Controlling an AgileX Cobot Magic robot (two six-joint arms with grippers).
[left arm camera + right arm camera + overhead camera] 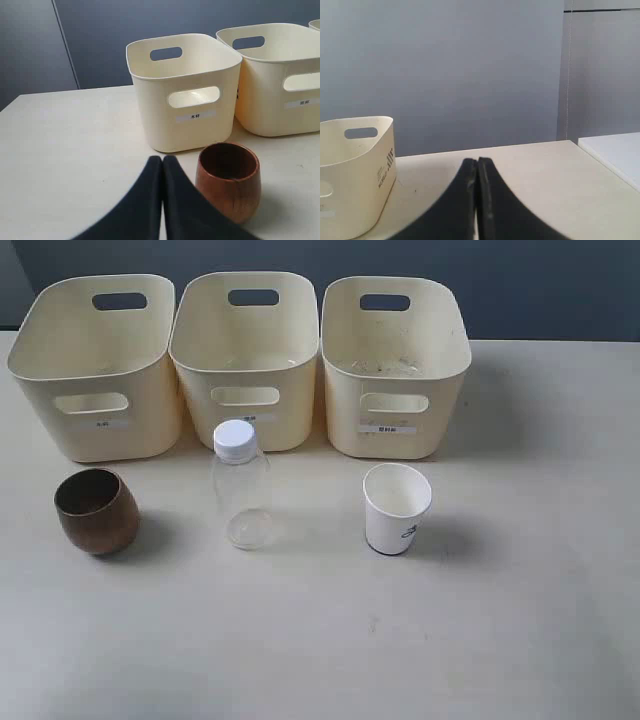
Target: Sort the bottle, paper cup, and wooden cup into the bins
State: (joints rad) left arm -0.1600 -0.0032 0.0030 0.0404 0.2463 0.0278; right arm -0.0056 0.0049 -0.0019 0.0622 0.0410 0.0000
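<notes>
Three cream bins stand in a row at the back: left bin [95, 390], middle bin [245, 360], right bin [395, 375]. In front of them the brown wooden cup [96, 511] stands upright at left, the clear bottle [240, 485] with a white cap in the middle, the white paper cup [396, 508] at right. Neither arm shows in the exterior view. My left gripper [162, 160] is shut and empty, high above the table, short of the wooden cup [228, 180] and the left bin [182, 95]. My right gripper [477, 162] is shut and empty, over bare table.
A second bin [280, 75] stands beside the left one in the left wrist view. The right wrist view shows one bin's end wall [355, 175], the table's far edge and a white surface [615, 155] beyond it.
</notes>
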